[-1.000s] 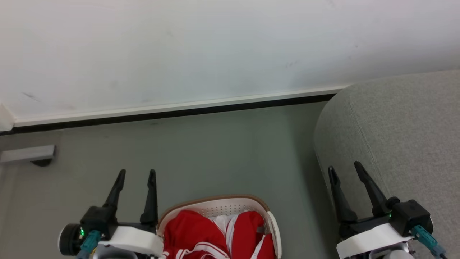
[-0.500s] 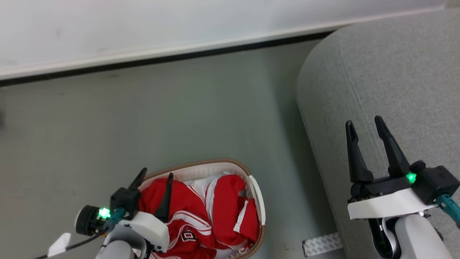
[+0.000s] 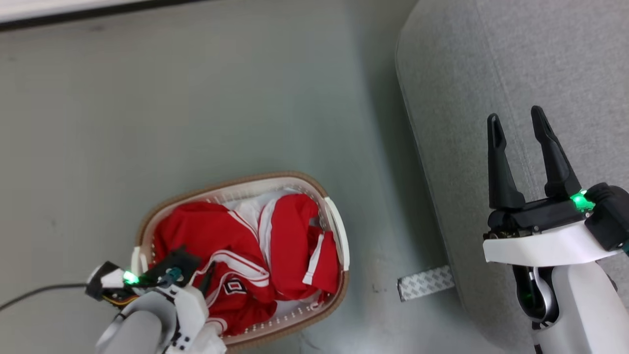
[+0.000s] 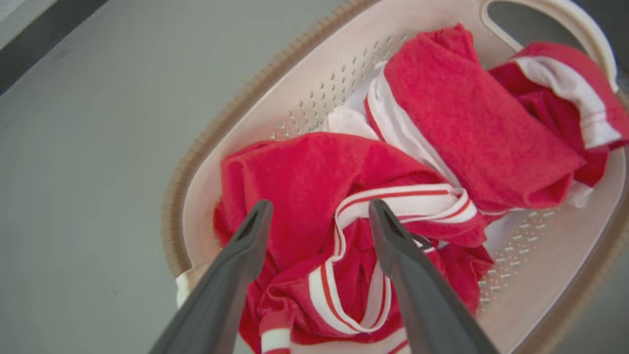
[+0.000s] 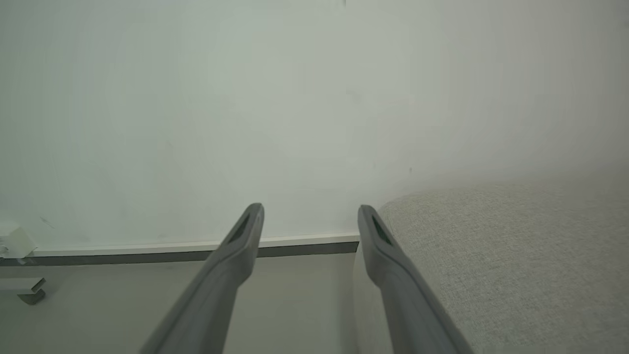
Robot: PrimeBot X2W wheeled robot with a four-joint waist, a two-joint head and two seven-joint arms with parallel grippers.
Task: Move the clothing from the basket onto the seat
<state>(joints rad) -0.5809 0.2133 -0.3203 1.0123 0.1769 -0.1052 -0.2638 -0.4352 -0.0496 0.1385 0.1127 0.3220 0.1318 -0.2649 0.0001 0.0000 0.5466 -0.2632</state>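
The basket point(image 3: 236, 180), oval cream plastic with a tan rim, stands on the floor at the lower left. The clothing point(image 3: 290, 241), red with white stripes, lies crumpled inside it. My left gripper point(image 3: 194, 270) hangs open over the basket's near end, pointing down at the fabric. In the left wrist view the left gripper point(image 4: 319, 206) straddles a striped fold of the clothing point(image 4: 442, 113) just above it, with the basket wall point(image 4: 304, 88) behind. My right gripper point(image 3: 515, 114) is open and empty over the grey seat point(image 3: 491, 59). The right gripper point(image 5: 310, 207) points past the seat's edge point(image 5: 516, 255) toward the wall.
Grey-green floor point(image 3: 196, 98) surrounds the basket, with a baseboard point(image 3: 73, 14) at the far edge. A strip of patterned tape point(image 3: 425, 282) lies on the floor by the seat's foot. A dark cable point(image 3: 39, 292) trails left of my left arm. A small grey bracket point(image 5: 19, 287) sits by the wall.
The head camera has tilted down, bringing the whole basket into view. My left gripper has come in over the basket and dropped toward the clothing. Both grippers stay open.
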